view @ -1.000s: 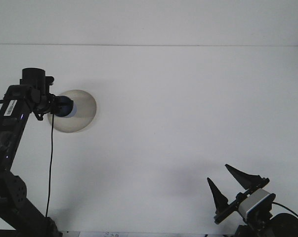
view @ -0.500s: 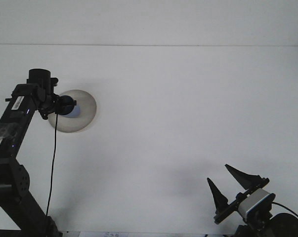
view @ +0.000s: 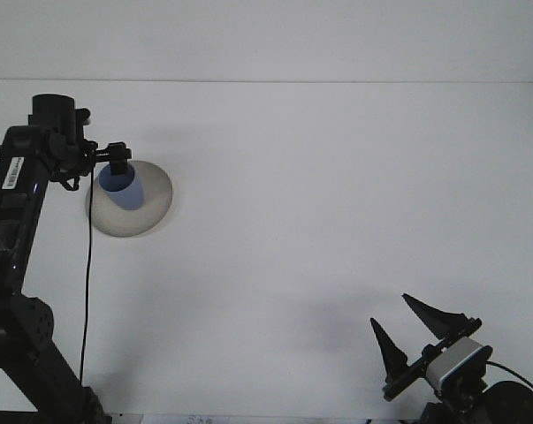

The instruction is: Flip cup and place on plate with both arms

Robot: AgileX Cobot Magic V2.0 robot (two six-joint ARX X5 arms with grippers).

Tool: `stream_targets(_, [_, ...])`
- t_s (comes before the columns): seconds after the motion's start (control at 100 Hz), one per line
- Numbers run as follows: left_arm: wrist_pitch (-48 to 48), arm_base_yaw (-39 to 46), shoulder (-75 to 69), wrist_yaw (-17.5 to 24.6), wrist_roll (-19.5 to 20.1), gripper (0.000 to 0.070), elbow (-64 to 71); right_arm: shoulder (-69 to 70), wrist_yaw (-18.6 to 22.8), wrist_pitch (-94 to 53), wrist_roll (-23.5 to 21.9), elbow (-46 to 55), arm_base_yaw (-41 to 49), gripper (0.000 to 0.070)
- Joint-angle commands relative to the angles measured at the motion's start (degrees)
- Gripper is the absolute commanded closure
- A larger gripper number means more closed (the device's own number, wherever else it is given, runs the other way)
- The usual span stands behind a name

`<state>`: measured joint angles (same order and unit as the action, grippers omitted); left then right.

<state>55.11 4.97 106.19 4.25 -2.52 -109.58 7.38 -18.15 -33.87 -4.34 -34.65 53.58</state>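
Near right corner: the right gripper [view: 412, 325] is held well above the table's [view: 337, 203] near edge, its two dark pointed fingers [view: 385, 346] spread well apart with nothing between them. A pale grey camera block [view: 456, 364] sits on the wrist just behind the fingers, and a thin cable leads off to the right from it.

Near left to middle left: the left arm [view: 14, 256] rises from the near left corner as a black jointed column and reaches toward the far side along the left edge. A white label is visible on its upper link, and a black cable [view: 87, 291] hangs from the wrist down to the arm's base.

Middle left, farther back: the left gripper [view: 116, 159] is held over the left portion of the plate [view: 151, 208]. Its fingers are seen nearly end-on against the cup, so whether they are apart or closed cannot be told from this view.

Same location: the blue cup [view: 122, 188] lies within the outline of the round grey plate, directly beneath and touching the outline of the left gripper. Whether its mouth faces up or down cannot be made out.

Far side: the white table continues bare to a pale wall [view: 266, 40].
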Motion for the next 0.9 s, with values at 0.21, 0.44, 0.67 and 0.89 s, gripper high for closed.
stream_targets(0.21, [2.3,-0.8,-11.5,0.3,-0.6,0.0168,-5.4,0.1,-0.2,0.5,-0.1,-0.2,0.6,0.0233])
stream_targets(0.44, [-0.7,-5.8,-30.0,0.3,-2.7,0.0168,3.4,0.1,-1.4,0.6,-0.2,-0.2,0.6,0.0233])
stream_targets(0.67, [-15.4,-17.3,-54.2,0.3,-6.3,0.0168,36.6,0.1,-1.4,0.8,-0.2,-0.2,0.6,0.0233])
stream_targets(0.89, [-22.8,-27.2,-74.5,0.3,-15.3,0.0168,62.3,0.1,-1.4,0.9,-0.2,-0.2,0.6,0.0233])
